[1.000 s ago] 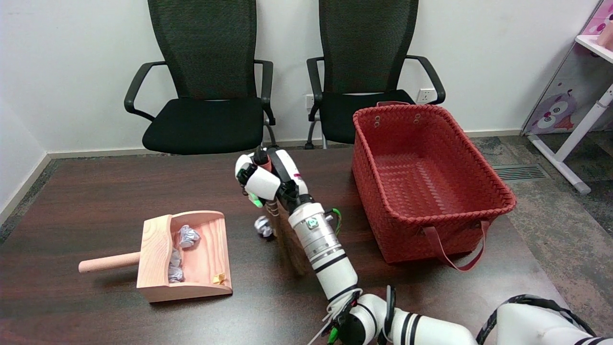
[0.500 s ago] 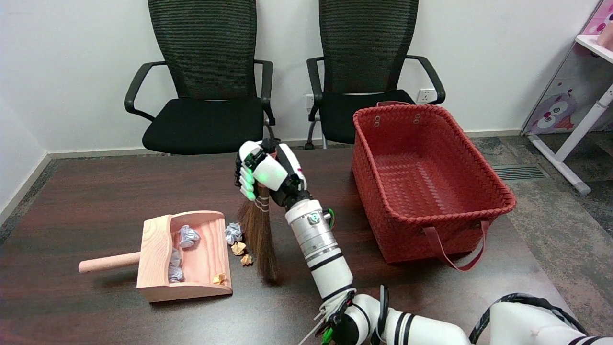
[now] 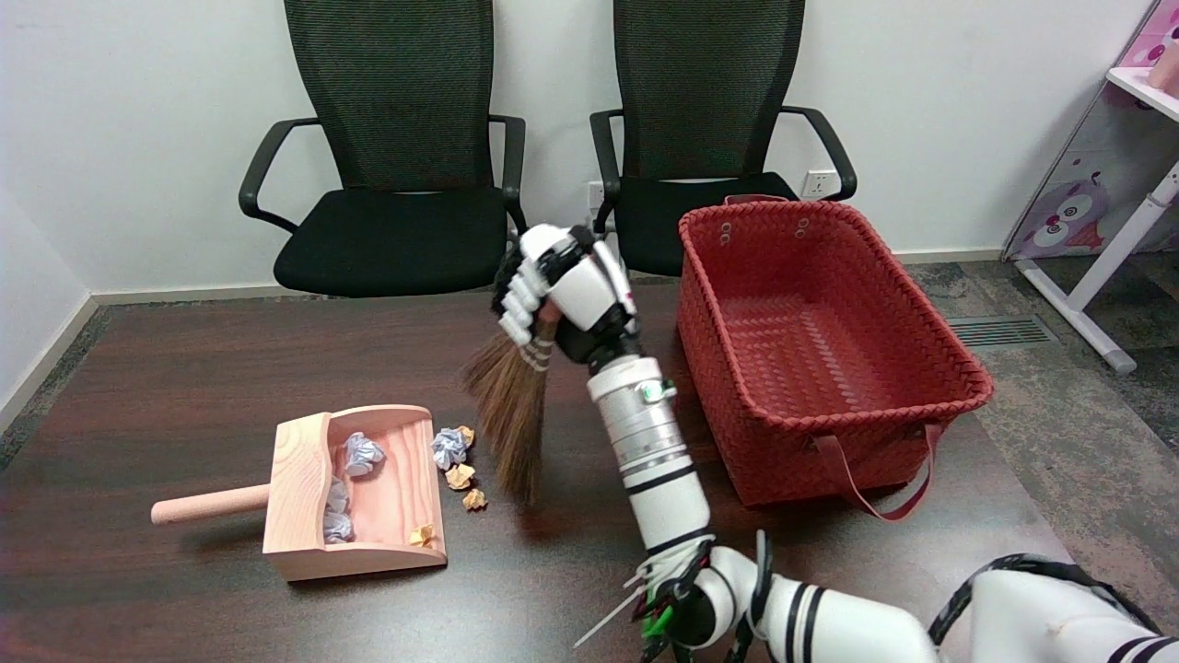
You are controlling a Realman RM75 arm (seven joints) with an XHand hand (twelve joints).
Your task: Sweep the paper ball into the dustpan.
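The broom's [image 3: 511, 405] handle is hidden inside the right hand [image 3: 566, 295]. Both chairs' [image 3: 396, 138] tops run off the top edge. The table's [image 3: 184, 368] near edge and corners are cut off. The shelf [image 3: 1147, 74] leaves the right edge.

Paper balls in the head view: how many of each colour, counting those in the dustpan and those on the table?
White paper balls: 4
Yellow-orange paper balls: 4
Total: 8
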